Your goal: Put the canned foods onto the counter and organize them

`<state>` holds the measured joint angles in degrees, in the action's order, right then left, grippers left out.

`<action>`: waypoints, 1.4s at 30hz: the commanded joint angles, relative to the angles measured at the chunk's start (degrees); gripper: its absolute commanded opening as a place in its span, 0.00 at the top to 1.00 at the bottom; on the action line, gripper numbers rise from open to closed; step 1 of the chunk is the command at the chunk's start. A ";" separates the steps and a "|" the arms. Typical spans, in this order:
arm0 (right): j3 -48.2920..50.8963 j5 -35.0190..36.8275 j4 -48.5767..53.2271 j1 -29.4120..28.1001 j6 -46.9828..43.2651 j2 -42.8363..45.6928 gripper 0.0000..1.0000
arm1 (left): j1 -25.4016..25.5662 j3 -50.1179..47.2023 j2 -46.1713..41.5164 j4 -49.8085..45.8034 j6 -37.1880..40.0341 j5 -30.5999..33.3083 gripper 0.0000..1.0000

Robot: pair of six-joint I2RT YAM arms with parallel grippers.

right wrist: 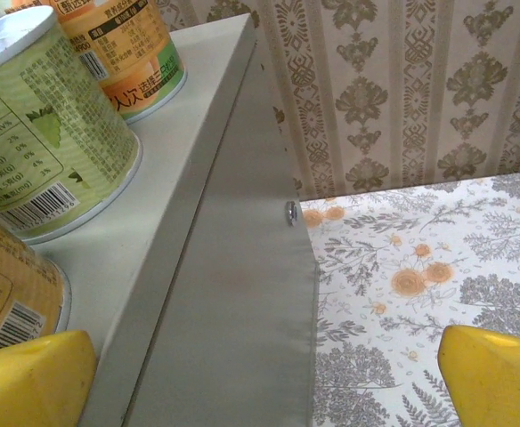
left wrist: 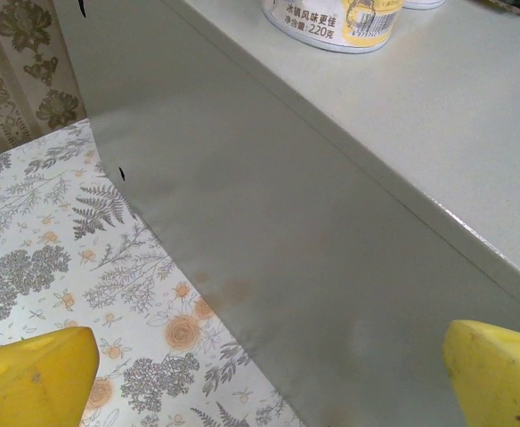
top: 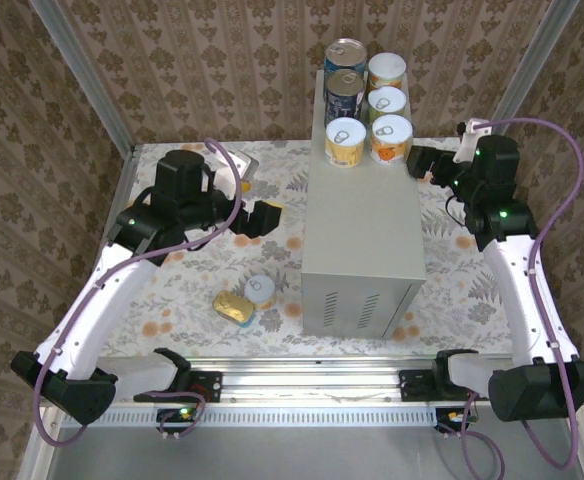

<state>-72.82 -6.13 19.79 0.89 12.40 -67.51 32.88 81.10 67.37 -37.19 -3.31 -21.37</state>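
Several canned foods stand in two rows at the far end of the counter (top: 362,225): blue-labelled cans (top: 344,92) on the left, a yellow can (top: 346,143) in front of them, and white-lidded cans (top: 391,138) on the right. A small can (top: 259,291) and a flat yellow tin (top: 233,306) lie on the floral floor left of the counter. My left gripper (top: 262,218) hangs open beside the counter's left wall (left wrist: 313,267), with nothing between its yellow fingertips (left wrist: 37,378). My right gripper (top: 422,162) is open next to the counter's right edge (right wrist: 180,267), near a green can (right wrist: 37,133).
The floral floor (top: 202,270) surrounds the counter, with patterned walls (top: 222,60) behind and at both sides. A metal rail (top: 312,385) runs along the near edge between the arm bases. A grey camera mount sits on the left arm.
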 commanded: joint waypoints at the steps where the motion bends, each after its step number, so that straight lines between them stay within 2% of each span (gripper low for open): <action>1: -1.71 -1.50 -1.31 0.26 0.16 -0.93 0.00 | -0.54 -0.77 -0.67 0.80 -1.30 -0.61 0.00; 30: -2.23 -3.28 -1.50 0.25 -0.54 -3.07 0.00 | -1.24 -1.37 -0.93 1.68 -1.71 -1.49 0.00; 42: -2.86 -1.87 1.73 0.00 -1.24 1.88 0.00 | -1.59 -1.34 -0.58 2.18 -1.88 -1.75 0.00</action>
<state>-73.89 -8.40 19.57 0.97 12.12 -68.69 31.73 80.20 67.37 -36.71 -3.51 -22.24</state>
